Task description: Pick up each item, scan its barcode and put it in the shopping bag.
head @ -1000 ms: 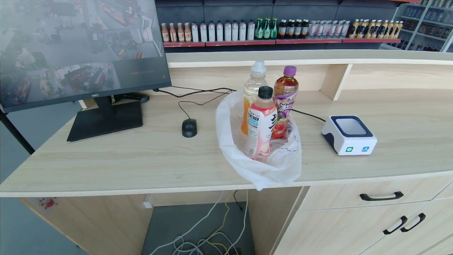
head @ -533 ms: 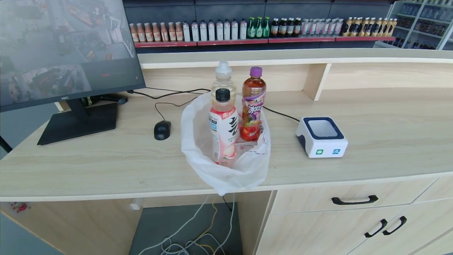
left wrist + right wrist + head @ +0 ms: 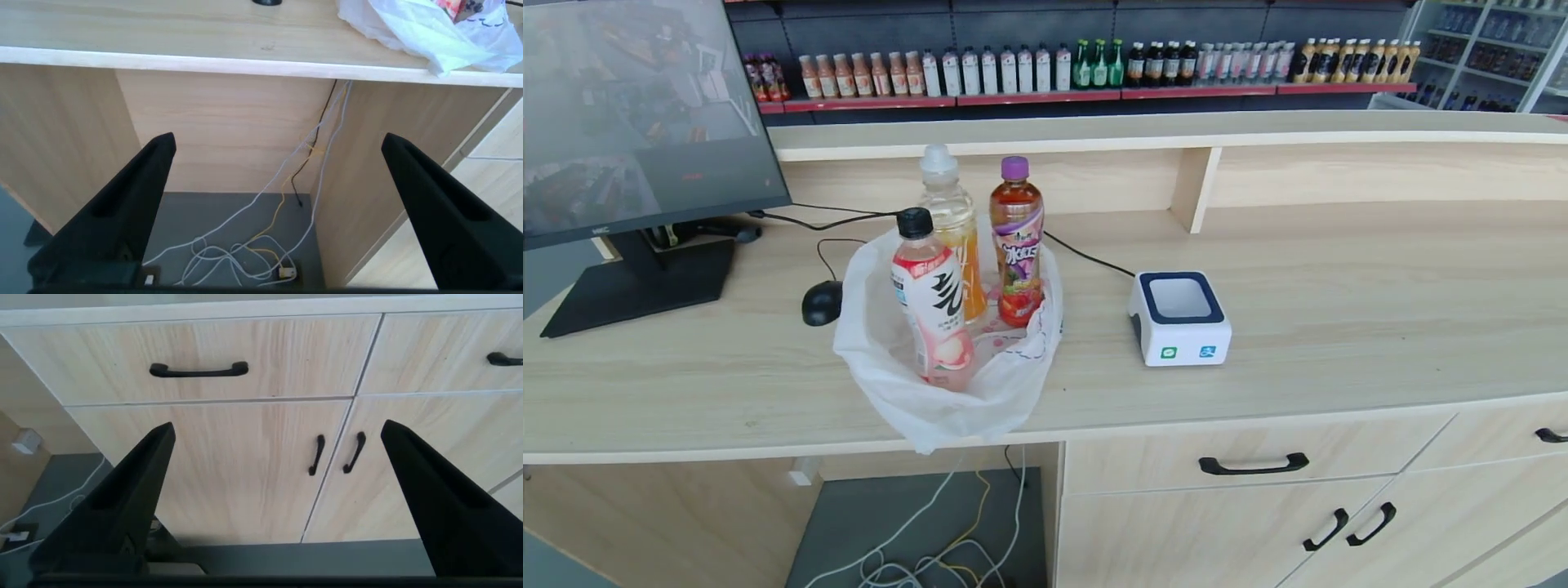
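Head view: a white plastic shopping bag [image 3: 947, 396] sits on the pale wooden counter [image 3: 1339, 327], lip sagging over the front edge. A black-capped pink bottle [image 3: 931, 310], a white-capped orange bottle [image 3: 953, 229] and a purple-capped red bottle [image 3: 1017, 245] stand inside. A white-and-navy box scanner [image 3: 1178, 320] sits nearby. The left gripper [image 3: 278, 143] and right gripper [image 3: 278, 429] hang low, fingers wide, empty. An arm rising under the overhang could snag the bag and topple the bottles.
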### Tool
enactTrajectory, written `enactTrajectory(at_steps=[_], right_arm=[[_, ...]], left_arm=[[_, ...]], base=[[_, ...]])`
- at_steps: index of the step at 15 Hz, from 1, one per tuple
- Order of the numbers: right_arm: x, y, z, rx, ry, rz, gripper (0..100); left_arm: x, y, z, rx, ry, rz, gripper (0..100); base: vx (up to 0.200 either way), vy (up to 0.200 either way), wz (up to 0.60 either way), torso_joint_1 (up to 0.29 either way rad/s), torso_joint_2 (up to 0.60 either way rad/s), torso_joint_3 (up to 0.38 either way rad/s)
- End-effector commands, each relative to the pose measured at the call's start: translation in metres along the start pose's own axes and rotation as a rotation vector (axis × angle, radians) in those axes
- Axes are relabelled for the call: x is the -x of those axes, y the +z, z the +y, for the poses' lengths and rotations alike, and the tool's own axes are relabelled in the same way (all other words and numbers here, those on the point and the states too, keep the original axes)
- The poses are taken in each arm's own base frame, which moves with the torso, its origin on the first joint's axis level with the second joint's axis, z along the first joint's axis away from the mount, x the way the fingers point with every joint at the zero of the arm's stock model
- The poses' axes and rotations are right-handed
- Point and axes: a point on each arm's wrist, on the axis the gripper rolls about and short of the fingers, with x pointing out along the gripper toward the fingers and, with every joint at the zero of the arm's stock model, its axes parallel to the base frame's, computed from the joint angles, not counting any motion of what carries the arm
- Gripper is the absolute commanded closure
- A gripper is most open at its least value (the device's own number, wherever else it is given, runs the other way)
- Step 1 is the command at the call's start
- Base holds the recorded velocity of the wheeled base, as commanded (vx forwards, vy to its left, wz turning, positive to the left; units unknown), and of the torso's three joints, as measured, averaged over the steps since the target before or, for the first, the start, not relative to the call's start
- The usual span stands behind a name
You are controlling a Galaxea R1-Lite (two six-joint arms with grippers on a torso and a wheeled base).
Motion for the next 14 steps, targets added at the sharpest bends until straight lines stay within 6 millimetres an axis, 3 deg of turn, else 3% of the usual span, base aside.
enactTrajectory(at_steps=[1,5,14], right_arm=[[-0.0004,0.0000,0.0000,-0.001,0.000,0.006,0],[-0.0004,-0.0002,-0.0001,-0.004,-0.001,0.008,0],[-0.0004,-0.0002,-0.0006,-0.036,-0.026,0.008,0]], left_arm=[[0.0000,0.0000,0.0000,0.000,0.000,0.000,0],[0.0000,0.0000,0.0000,0.002,0.000,0.000,0],[0.0000,0.0001,0.0000,0.000,0.000,-0.001,0]], base=[[0.000,-0.200,0.00,0.002,0.00,0.007],[0.000,-0.200,0.00,0.001,0.00,0.001],[0.000,0.000,0.00,0.000,0.00,0.000]])
